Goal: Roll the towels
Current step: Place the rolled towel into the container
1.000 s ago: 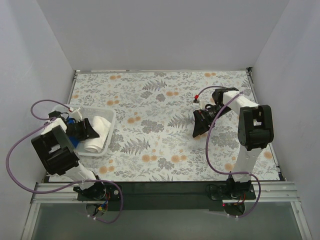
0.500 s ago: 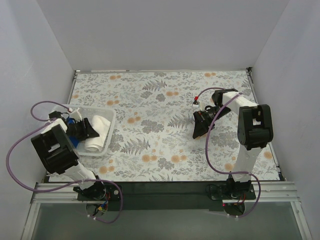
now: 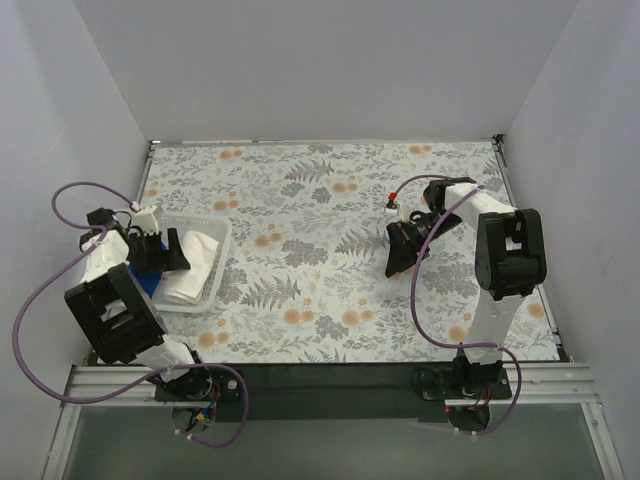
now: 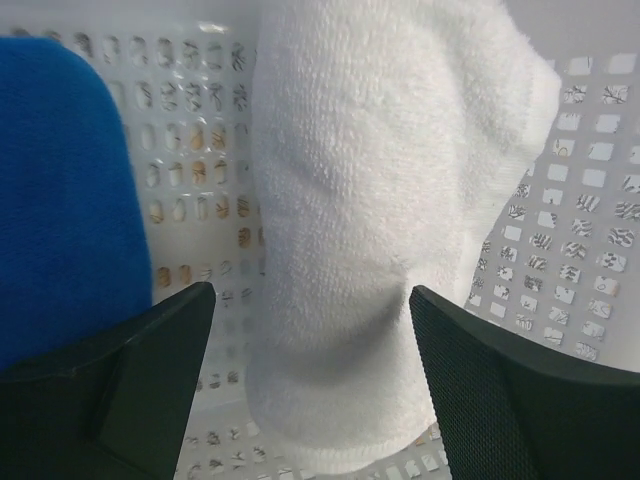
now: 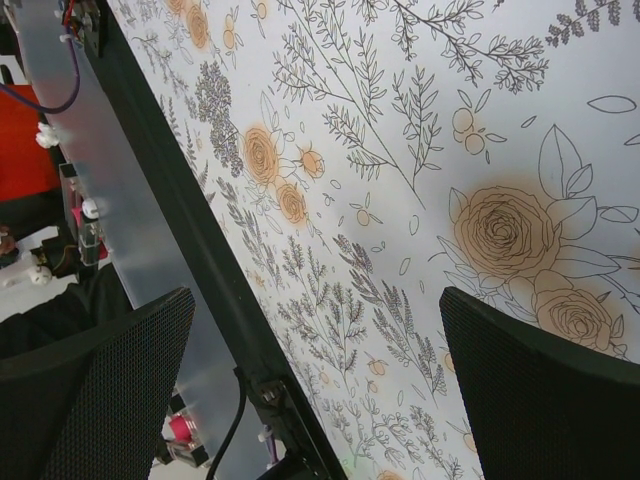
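Observation:
A white towel (image 3: pixel 194 266) lies as a thick roll in the white perforated basket (image 3: pixel 216 262) at the table's left. A blue towel (image 3: pixel 143 277) lies beside it, mostly hidden under my left arm. In the left wrist view the white towel (image 4: pixel 375 230) lies between the open fingers and the blue towel (image 4: pixel 60 190) is at the left. My left gripper (image 3: pixel 178 250) is open over the basket, its jaws on either side of the white roll without touching it. My right gripper (image 3: pixel 397 257) is open and empty above the floral cloth at the right.
The table is covered with a floral cloth (image 3: pixel 320 210). White walls stand close on the left, back and right. The black front rail (image 5: pixel 190 230) of the table shows in the right wrist view. Purple cables loop beside both arms.
My left arm has swung back and to the left; its gripper has drawn back a little from the white roll. The right arm has not moved.

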